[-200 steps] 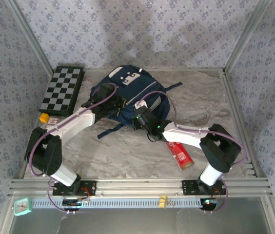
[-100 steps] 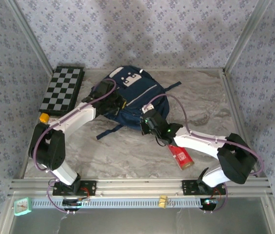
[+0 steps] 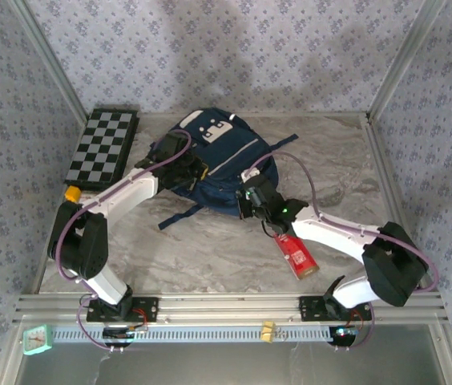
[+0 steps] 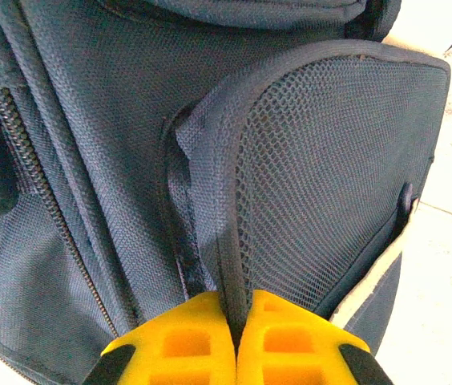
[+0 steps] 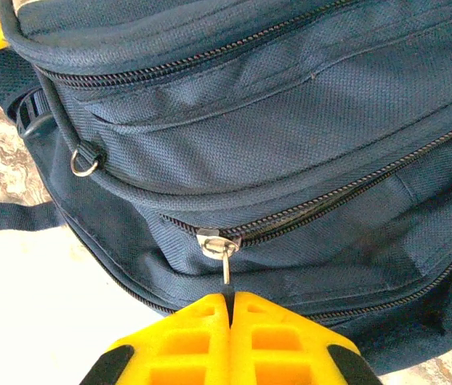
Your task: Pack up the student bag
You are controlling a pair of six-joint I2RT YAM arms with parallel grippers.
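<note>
The student bag, a large navy backpack with white patches, lies flat at the back middle of the table. My left gripper is at its left side. In the left wrist view the yellow fingers of the left gripper are shut on the bound rim of the mesh side pocket. My right gripper is at the bag's near right edge. In the right wrist view this gripper is shut on the metal pull of a zipper slider; the zip to the slider's right stands slightly parted.
A folded chessboard lies at the back left, with a small yellow object near its front corner. A red flat packet lies under the right forearm. A loose bag strap trails onto the marble. Metal frame posts border the table.
The right arm has drawn back and its gripper has slid right along the bag's near edge. The left gripper moved up against the bag's left side, then stayed.
</note>
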